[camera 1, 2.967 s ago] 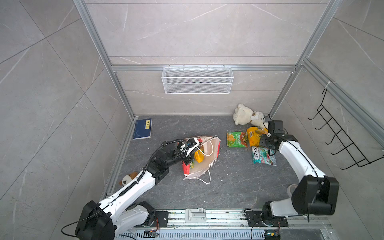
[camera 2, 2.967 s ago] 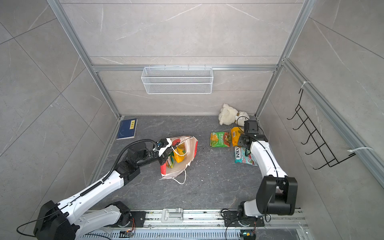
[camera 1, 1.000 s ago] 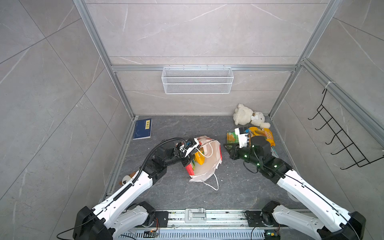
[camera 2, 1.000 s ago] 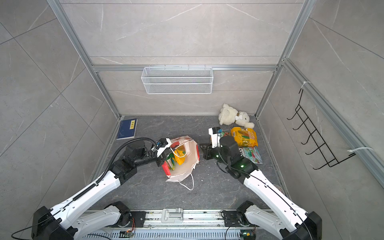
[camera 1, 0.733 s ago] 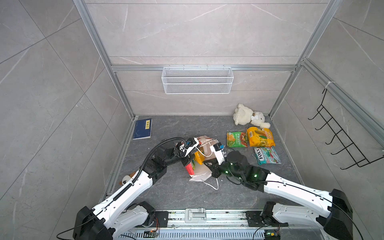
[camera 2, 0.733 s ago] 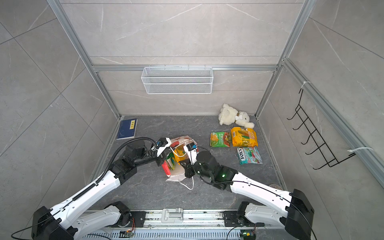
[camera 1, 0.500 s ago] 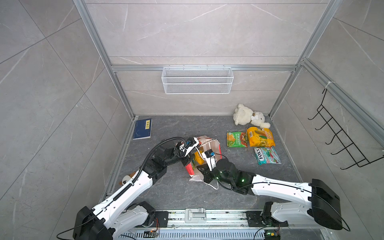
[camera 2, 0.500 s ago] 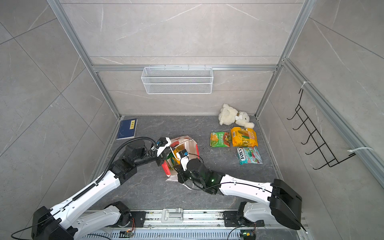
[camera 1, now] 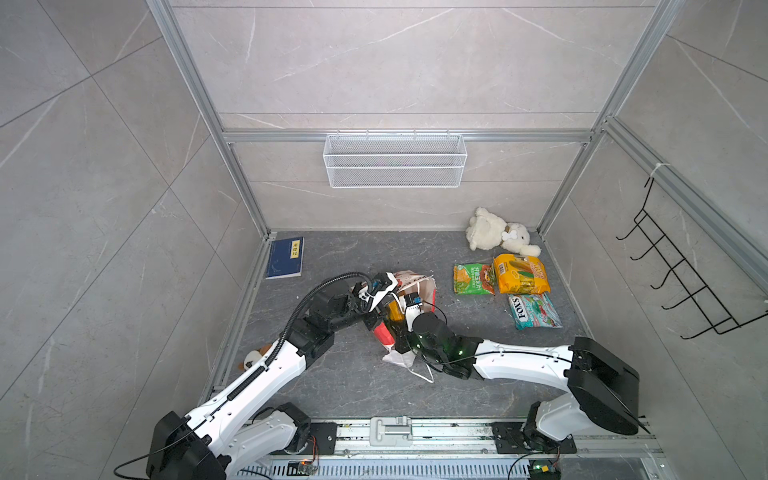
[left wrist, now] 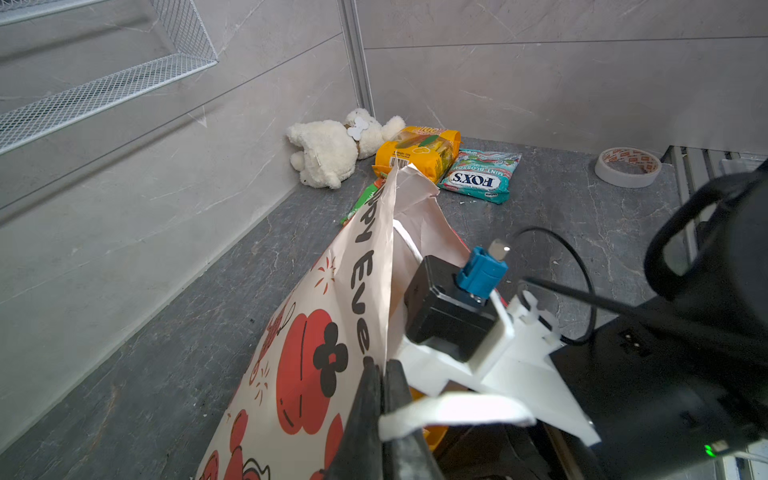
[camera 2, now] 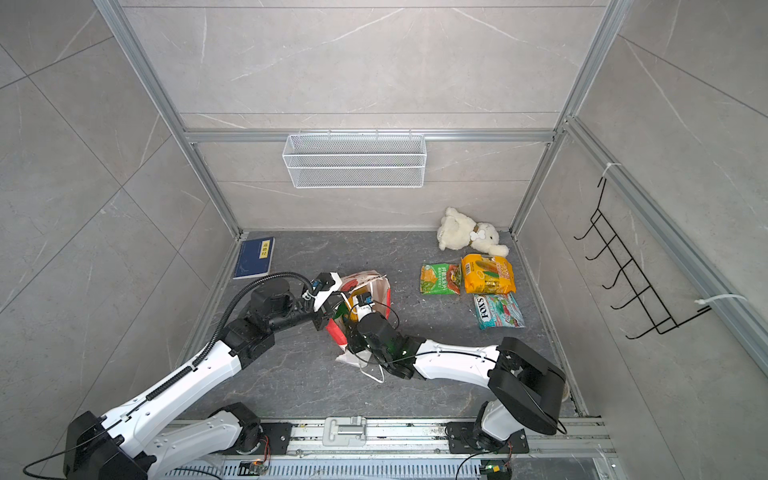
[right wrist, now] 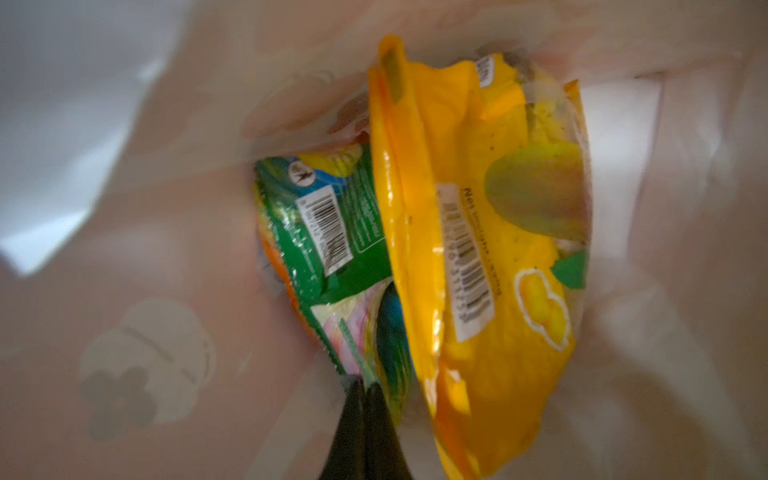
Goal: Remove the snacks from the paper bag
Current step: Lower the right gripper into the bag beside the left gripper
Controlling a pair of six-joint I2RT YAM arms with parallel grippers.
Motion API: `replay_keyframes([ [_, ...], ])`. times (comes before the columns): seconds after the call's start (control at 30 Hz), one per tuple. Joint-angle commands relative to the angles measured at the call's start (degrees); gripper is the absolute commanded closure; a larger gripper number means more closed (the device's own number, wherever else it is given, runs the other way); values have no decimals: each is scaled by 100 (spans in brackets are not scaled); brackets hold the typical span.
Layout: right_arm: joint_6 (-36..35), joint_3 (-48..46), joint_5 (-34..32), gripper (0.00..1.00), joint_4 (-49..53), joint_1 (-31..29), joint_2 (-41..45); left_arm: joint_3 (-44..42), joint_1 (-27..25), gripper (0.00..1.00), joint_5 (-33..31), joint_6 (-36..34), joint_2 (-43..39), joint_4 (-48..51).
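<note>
The paper bag [camera 1: 419, 282] [camera 2: 368, 277] lies mid-floor with its mouth toward the arms. My left gripper [left wrist: 382, 368] [camera 1: 374, 322] is shut on the bag's upper rim [left wrist: 386, 249] and holds the mouth up. My right gripper [right wrist: 363, 384] is inside the bag, hidden in both top views behind its wrist [camera 1: 426, 328]. It is shut, with its tips at the sealed edge of a green packet [right wrist: 332, 232]. Nothing shows between them. A yellow-orange packet [right wrist: 490, 249] stands beside it. Three snacks lie outside: green [camera 1: 473, 279], yellow corn [camera 1: 521, 274] and FOX'S [camera 1: 534, 311].
A white plush toy [camera 1: 496, 232] sits in the back right corner. A blue book [camera 1: 286, 257] lies at the back left. There is a wire basket [camera 1: 395, 160] on the back wall, a hook rack [camera 1: 685, 282] on the right wall and a tape roll [left wrist: 627, 166] by the right rail.
My right arm swung left from the packets on the right and pushed its gripper into the bag's mouth. My left gripper kept its hold on the rim.
</note>
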State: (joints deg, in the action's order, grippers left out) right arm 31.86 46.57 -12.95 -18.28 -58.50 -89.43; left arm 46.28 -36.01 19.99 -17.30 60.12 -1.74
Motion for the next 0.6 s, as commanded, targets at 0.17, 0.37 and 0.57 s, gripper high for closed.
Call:
replay_keyframes([
  [0.17,720,673,-1281,100,512,117,-653,144,-33,100,317,65,10,-466],
  [0.37,1319,472,-1800,100,929,401,-513,-37,-29,100,181,-33,-61,-546],
  [0.57,1442,199,-1871,100,1044,745,-224,-115,-29,100,136,-45,56,-669],
])
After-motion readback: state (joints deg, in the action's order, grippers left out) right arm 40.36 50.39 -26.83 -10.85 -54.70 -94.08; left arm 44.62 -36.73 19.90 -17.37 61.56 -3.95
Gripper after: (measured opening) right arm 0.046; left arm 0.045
